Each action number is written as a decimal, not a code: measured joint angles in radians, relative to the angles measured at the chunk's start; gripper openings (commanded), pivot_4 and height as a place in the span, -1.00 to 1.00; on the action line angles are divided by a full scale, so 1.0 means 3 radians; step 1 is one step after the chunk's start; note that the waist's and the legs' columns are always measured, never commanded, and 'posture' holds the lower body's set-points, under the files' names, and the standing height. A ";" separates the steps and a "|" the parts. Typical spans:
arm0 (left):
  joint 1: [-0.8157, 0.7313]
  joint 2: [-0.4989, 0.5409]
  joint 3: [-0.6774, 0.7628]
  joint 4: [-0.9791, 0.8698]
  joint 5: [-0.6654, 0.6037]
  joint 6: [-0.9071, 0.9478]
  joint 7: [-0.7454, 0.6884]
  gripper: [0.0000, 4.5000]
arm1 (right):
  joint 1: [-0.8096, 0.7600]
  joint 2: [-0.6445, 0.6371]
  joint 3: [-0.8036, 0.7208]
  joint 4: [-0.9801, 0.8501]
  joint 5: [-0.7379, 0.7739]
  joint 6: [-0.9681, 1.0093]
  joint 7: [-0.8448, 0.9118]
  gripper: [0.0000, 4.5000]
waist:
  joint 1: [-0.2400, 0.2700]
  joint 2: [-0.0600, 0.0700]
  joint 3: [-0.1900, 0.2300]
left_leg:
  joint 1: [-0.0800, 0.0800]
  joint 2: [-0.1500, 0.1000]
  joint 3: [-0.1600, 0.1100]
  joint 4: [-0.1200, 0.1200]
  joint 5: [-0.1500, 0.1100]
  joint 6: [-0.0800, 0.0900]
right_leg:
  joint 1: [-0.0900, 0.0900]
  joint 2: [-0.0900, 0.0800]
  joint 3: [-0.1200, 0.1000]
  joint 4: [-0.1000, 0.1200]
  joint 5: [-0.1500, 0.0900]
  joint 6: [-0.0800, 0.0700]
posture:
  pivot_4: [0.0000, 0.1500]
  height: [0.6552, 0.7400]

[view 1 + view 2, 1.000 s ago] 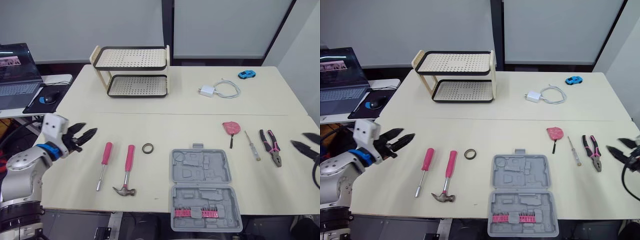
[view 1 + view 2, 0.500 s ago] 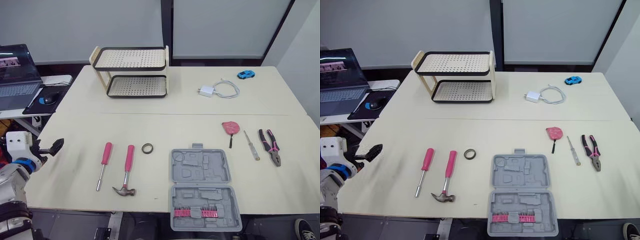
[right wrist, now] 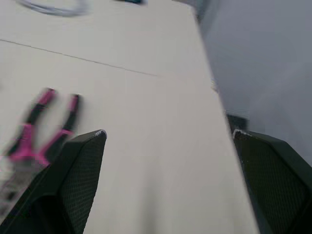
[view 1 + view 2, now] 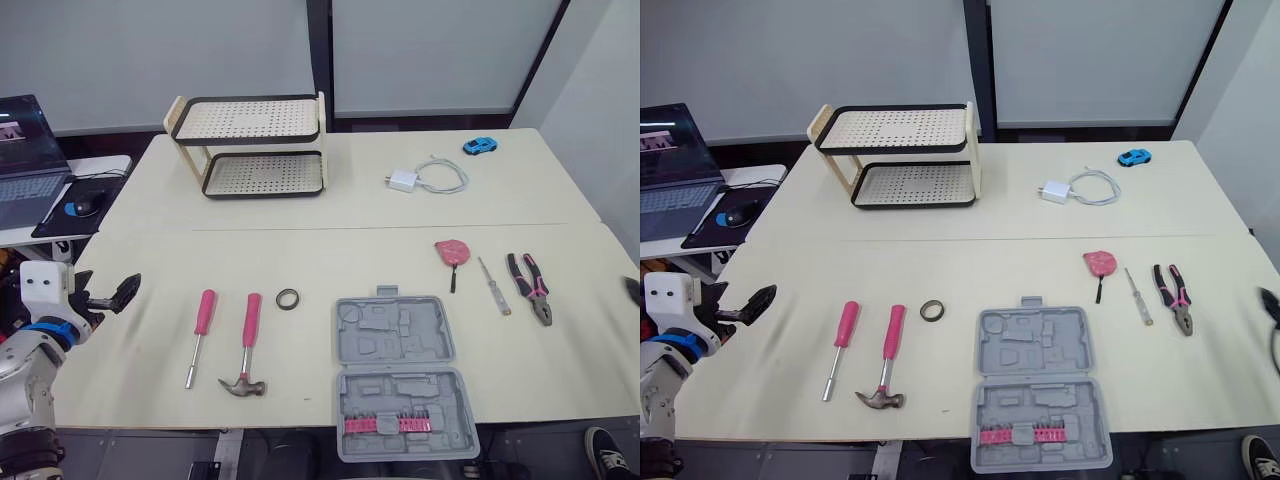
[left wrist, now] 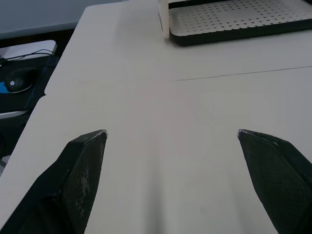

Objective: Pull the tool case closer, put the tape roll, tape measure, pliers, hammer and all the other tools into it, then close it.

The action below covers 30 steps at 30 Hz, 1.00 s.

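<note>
The grey tool case lies open at the table's front edge, with pink bits in its near half. To its left lie a tape roll, a pink-handled hammer and a pink screwdriver. To its right lie a pink tape measure, a thin screwdriver and pink-handled pliers. My left gripper hovers open at the table's left edge, empty, well left of the pink screwdriver. My right gripper is open and empty near the table's right edge, with the pliers off to its side.
A two-tier perforated rack stands at the back left. A white charger with cable and a blue toy car lie at the back right. A laptop and mouse sit on a side desk to the left.
My left gripper drew back from near the pink screwdriver to the table's left edge. My right gripper left the picture, and now a tip shows at the right edge. The camera has shifted.
</note>
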 measured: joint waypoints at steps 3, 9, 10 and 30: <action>-0.0006 0.0192 -0.0016 -0.0012 0.0006 0.0050 -0.0179 0.99 | -0.0036 0.0111 0.0323 -0.0823 0.0295 0.0472 0.0111 0.99 | 0.0017 0.0000 0.0000 | -0.0007 -0.0003 -0.0005 0.0000 0.0000 -0.0001 | -0.0006 -0.0001 -0.0002 -0.0002 0.0000 0.0000 | 1.00 1.00; -0.0168 0.0434 -0.0289 0.0137 0.0147 -0.0099 -0.0635 0.99 | -0.0368 0.0285 0.0889 -0.2013 0.0723 0.1027 0.0183 0.99 | 0.0090 -0.0002 0.0000 | -0.0017 -0.0006 -0.0010 0.0002 0.0001 -0.0003 | -0.0017 -0.0004 -0.0005 -0.0002 0.0000 -0.0001 | 1.00 1.00; -0.0214 0.0457 -0.0342 0.0195 0.0190 -0.0130 -0.0695 0.99 | -0.0384 0.0291 0.0956 -0.2134 0.0758 0.1054 0.0201 0.99 | 0.0104 -0.0003 0.0000 | -0.0019 -0.0008 -0.0013 0.0002 0.0003 -0.0005 | -0.0018 -0.0004 -0.0007 -0.0002 0.0000 -0.0001 | 1.00 1.00; -0.0655 0.0594 -0.1423 -0.0107 0.0478 -0.0427 -0.2058 0.99 | 0.0257 0.0674 0.1321 -0.3013 0.0779 0.0590 0.0437 0.99 | 0.0082 -0.0010 0.0000 | -0.0020 -0.0009 -0.0027 0.0003 0.0002 -0.0003 | -0.0018 0.0000 -0.0013 0.0003 0.0000 -0.0001 | 1.00 1.00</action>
